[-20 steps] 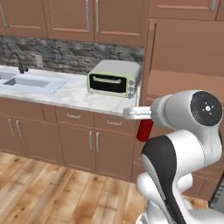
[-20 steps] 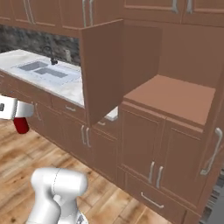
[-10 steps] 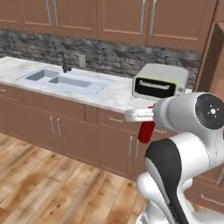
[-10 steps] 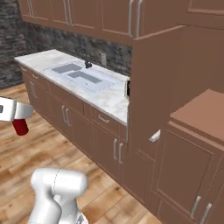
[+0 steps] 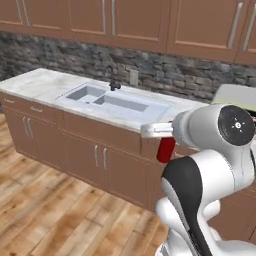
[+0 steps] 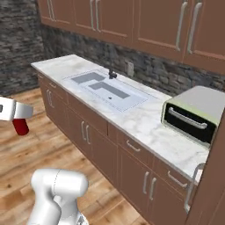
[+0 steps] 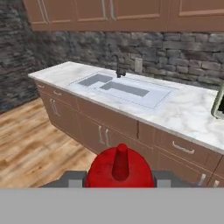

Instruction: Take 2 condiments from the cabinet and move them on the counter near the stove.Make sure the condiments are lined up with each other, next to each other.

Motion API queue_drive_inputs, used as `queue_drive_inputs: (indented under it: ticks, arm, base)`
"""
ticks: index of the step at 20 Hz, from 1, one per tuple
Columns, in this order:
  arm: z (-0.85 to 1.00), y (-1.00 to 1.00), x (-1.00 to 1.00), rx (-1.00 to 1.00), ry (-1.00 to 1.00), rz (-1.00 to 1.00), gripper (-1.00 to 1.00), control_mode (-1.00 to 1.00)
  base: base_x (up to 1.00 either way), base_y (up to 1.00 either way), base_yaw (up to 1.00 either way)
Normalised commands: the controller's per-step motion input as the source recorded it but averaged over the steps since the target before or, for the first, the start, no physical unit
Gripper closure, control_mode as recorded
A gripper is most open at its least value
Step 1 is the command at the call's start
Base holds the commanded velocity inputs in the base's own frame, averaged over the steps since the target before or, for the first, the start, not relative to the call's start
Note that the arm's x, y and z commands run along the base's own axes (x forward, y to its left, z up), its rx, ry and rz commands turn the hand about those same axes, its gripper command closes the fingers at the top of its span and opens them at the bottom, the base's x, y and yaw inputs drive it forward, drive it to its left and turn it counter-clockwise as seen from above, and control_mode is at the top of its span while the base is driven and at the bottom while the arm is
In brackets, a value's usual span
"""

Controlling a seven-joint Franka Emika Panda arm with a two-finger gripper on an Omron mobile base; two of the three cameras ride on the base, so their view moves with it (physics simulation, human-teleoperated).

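Red bottle point(image 6: 20, 126) in end effector point(image 6: 17, 115)

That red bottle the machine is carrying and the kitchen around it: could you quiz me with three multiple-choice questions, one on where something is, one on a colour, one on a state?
1. Where is the toaster oven?
A. on the counter, right of the sink
B. in the sink
C. on the floor

2. What colour is the squeeze bottle?
A. green
B. red
C. white

3. How is the gripper?
A. open and empty
B. shut on the bottle
C. resting on the counter

Answers: 1 A, it sits on the marble beyond the basin; 2 B, body and cap are red; 3 B, the bottle sits between the fingers in mid-air.
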Motion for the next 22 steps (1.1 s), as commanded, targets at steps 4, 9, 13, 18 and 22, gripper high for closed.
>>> queue_drive_inputs:
  ticks: [4, 9, 13, 18, 22]
  arm:
    - [0.0, 0.0, 0.0, 0.0, 0.0, 0.0, 1.0, 1.0]
    - [0.0, 0.0, 0.0, 0.0, 0.0, 0.0, 1.0, 1.0]
    - [0.0, 0.0, 0.0, 0.0, 0.0, 0.0, 1.0, 1.0]
    - [0.0, 0.0, 0.0, 0.0, 0.0, 0.0, 1.0, 1.0]
    - [0.0, 0.0, 0.0, 0.0, 0.0, 0.0, 1.0, 1.0]
  base:
    - [0.31, 0.24, 0.56]
    - [0.31, 0.23, 0.56]
    - [0.51, 0.19, 0.51]
    - [0.71, 0.19, 0.45]
    - [0.68, 0.19, 0.46]
